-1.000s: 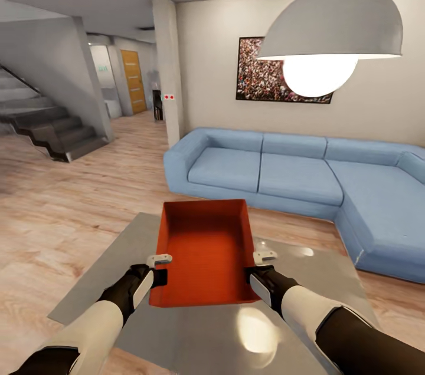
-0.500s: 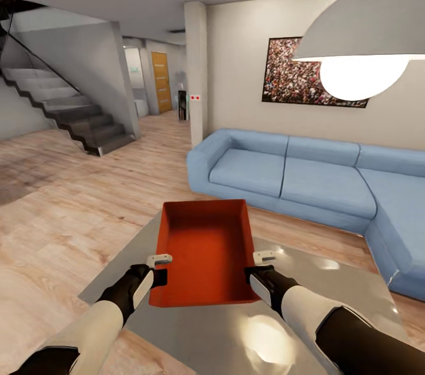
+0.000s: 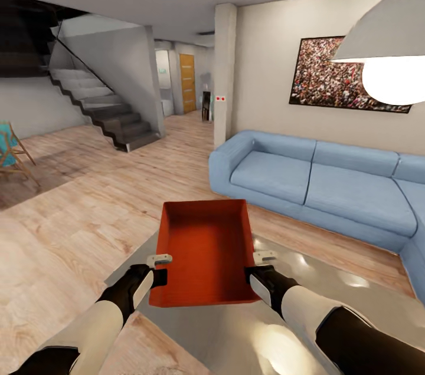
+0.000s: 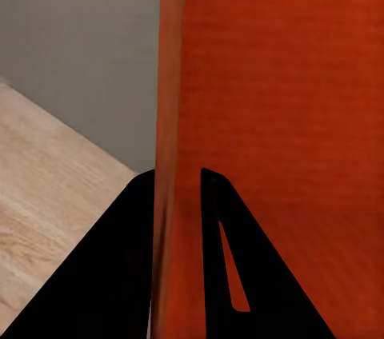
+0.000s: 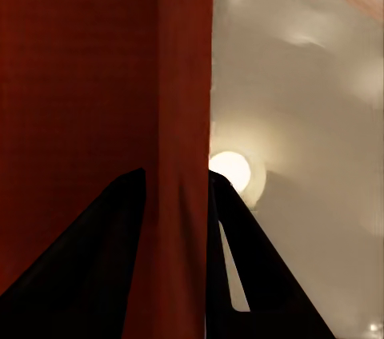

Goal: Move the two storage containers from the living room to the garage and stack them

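View swings left, stairs point(image 3: 112, 109) now nearer mid-frame: turning to leave w/ container point(image 3: 203, 251), left hand point(image 3: 158, 269) & right hand point(image 3: 260, 267) each pinching a side wall above the table point(image 3: 330, 280).

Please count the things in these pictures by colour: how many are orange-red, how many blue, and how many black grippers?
Orange-red: 1, the container
Blue: 1, the sofa
Black grippers: 2, the left gripper and the right gripper, each clamped on a side wall of the container
Total: 4
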You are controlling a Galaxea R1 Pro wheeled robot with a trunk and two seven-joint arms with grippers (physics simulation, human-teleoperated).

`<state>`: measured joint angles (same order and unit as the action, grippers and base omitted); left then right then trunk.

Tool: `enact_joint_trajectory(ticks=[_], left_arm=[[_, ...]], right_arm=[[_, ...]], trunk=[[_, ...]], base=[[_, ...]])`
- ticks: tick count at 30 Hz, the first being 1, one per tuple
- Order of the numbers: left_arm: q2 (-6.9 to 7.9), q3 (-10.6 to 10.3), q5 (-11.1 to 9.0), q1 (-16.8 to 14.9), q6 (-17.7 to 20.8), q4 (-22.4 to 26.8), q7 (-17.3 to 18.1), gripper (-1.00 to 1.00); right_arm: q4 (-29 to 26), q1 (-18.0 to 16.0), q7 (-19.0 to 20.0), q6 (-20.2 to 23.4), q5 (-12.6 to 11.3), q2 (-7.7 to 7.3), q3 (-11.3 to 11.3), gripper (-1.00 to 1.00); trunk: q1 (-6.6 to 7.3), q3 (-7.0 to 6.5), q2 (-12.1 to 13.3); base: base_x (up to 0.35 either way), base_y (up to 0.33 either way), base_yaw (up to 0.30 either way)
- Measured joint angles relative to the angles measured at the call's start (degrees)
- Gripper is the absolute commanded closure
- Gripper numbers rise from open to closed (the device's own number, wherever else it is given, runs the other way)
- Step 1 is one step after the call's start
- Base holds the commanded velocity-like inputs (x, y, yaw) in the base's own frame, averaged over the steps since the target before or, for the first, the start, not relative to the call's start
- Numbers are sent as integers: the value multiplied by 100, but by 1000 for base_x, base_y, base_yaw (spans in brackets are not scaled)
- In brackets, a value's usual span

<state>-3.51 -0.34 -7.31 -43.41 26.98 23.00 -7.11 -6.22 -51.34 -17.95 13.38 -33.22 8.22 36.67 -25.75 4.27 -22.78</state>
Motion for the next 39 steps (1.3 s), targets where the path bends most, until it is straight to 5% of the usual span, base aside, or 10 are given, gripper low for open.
enact_joint_trajectory(ticks=[39], left_arm=[[0,-10,-20,1,-7,3,-9,100]], right_arm=[[-6,0,1,-2,17,-3,-13,100]], trunk=[[0,-79,0]], base=[[0,0,274]])
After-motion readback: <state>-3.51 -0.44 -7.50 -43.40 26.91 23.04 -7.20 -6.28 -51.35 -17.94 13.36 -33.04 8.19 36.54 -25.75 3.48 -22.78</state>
